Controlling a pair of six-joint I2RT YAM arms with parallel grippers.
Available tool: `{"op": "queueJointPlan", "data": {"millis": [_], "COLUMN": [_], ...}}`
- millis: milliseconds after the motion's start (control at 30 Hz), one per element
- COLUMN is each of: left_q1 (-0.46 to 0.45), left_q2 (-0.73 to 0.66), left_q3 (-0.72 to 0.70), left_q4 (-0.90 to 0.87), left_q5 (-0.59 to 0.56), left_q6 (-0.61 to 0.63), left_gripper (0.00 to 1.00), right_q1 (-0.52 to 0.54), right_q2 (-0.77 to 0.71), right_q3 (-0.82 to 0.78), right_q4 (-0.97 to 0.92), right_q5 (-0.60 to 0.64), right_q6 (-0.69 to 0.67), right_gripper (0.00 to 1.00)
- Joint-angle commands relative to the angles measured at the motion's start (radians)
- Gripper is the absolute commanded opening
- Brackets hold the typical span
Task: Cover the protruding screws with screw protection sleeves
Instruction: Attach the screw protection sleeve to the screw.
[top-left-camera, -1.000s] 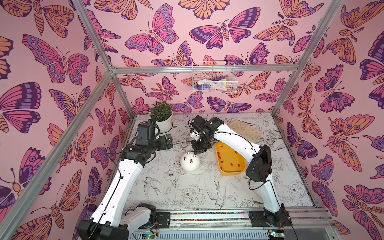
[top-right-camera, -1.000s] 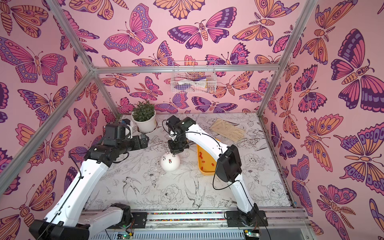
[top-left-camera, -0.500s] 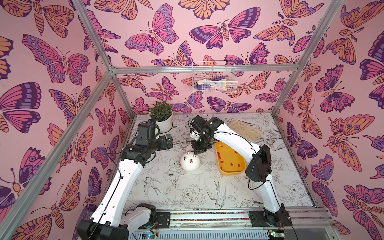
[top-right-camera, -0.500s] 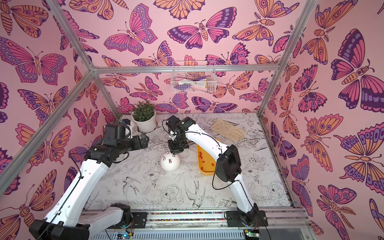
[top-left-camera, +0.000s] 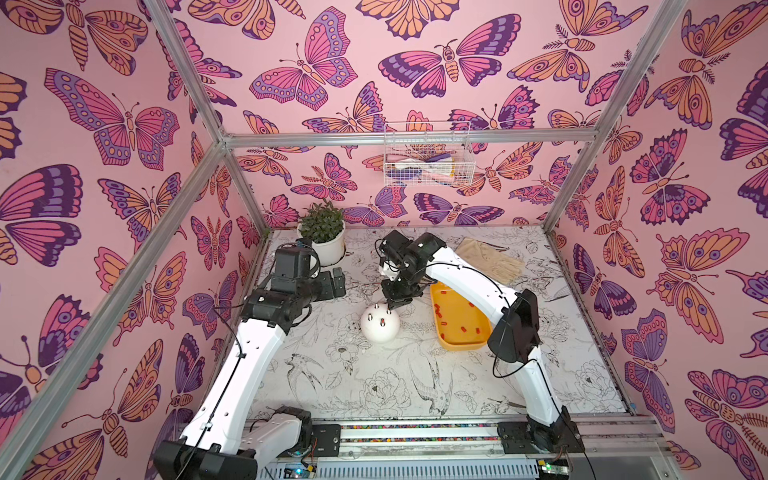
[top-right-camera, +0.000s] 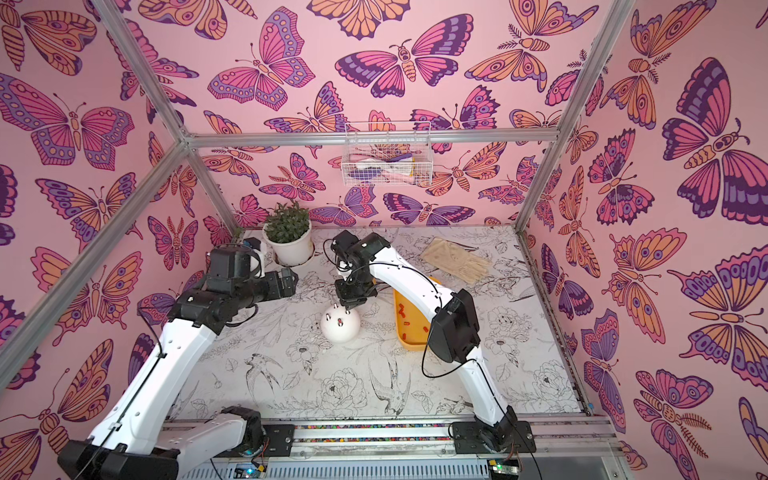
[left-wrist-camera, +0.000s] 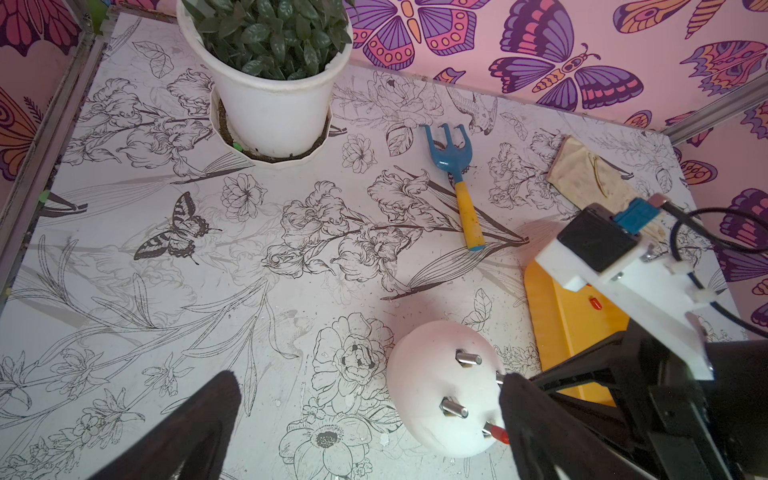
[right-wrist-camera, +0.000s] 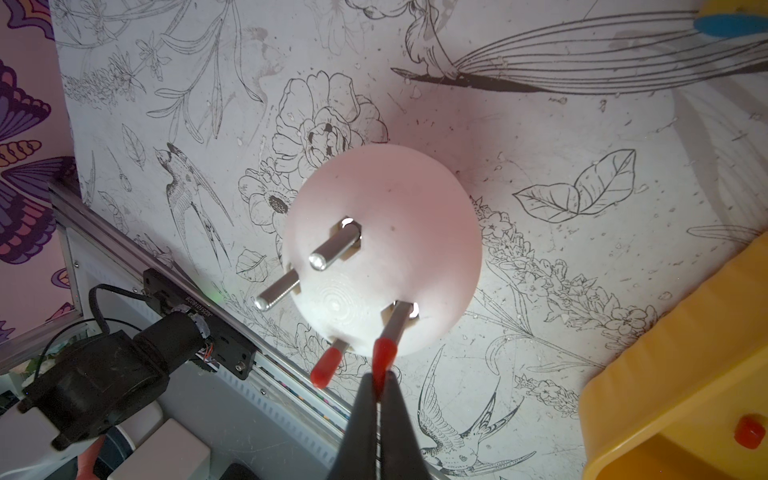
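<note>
You have four thin protruding screws (right-wrist-camera: 334, 248) sticking out of the white dome (right-wrist-camera: 399, 199). Two are bare, silver-grey metal. The other two carry red screw protection sleeves (right-wrist-camera: 326, 368) on their tips, and the right gripper (right-wrist-camera: 377, 384) is pinching one of these at its end. More loose red sleeves lie scattered in the yellow tray (top-left-camera: 460, 345) just beside the dome.

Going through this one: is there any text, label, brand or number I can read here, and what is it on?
Black rail module, right wrist view: a short white printed code, seen upside down, too small and blurred to quote reliably.
White dome, yellow tray, plant pot: no text.
Nothing else legible in any view.
</note>
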Motion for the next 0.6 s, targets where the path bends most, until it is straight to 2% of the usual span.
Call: {"op": "queueJointPlan", "data": {"millis": [0, 567], "left_q1": [0.007, 0.009], "left_q2": [-0.014, -0.011], "left_q3": [-0.014, -0.016], "left_q4": [0.004, 0.006], "left_q5": [0.003, 0.007], "left_q6": [0.017, 0.017], "left_gripper": [1.00, 1.00], "right_q1": [0.005, 0.004], "right_q2": [0.035, 0.047], "right_q3": [0.028, 0.041], "right_q4": [-0.013, -0.012], "right_q5": [-0.009, -0.019], "right_q6": [-0.020, -0.021], "right_gripper": [0.06, 0.07]}}
